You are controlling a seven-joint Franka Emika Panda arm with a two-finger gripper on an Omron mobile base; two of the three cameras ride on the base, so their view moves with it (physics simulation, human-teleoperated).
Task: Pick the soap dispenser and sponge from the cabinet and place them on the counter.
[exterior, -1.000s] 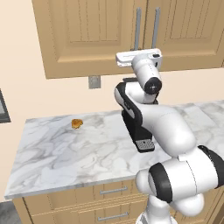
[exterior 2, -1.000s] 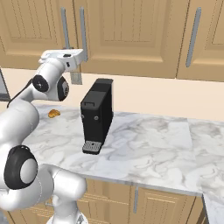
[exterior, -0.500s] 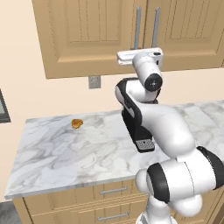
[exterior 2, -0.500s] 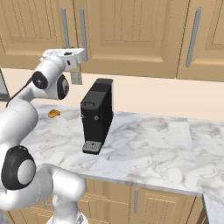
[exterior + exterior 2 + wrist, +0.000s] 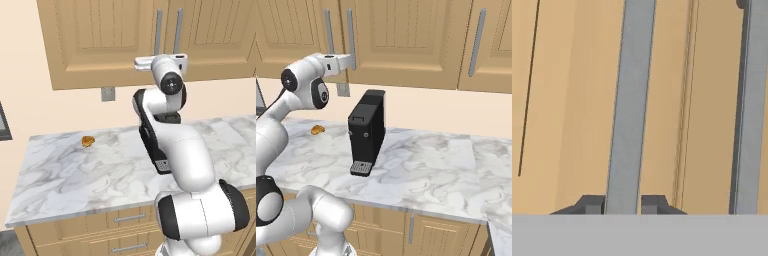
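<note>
Fingers (image 5: 622, 204) clamped on the cabinet (image 5: 100, 45) door's bar handle (image 5: 628, 110), set to pull it open; cabinet closed.

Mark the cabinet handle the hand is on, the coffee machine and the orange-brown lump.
cabinet handle (image 5: 628, 105), hand view, middle of the bar between the fingertips
coffee machine (image 5: 368, 131), right base view, front face
orange-brown lump (image 5: 88, 141), left base view, its centre
</note>
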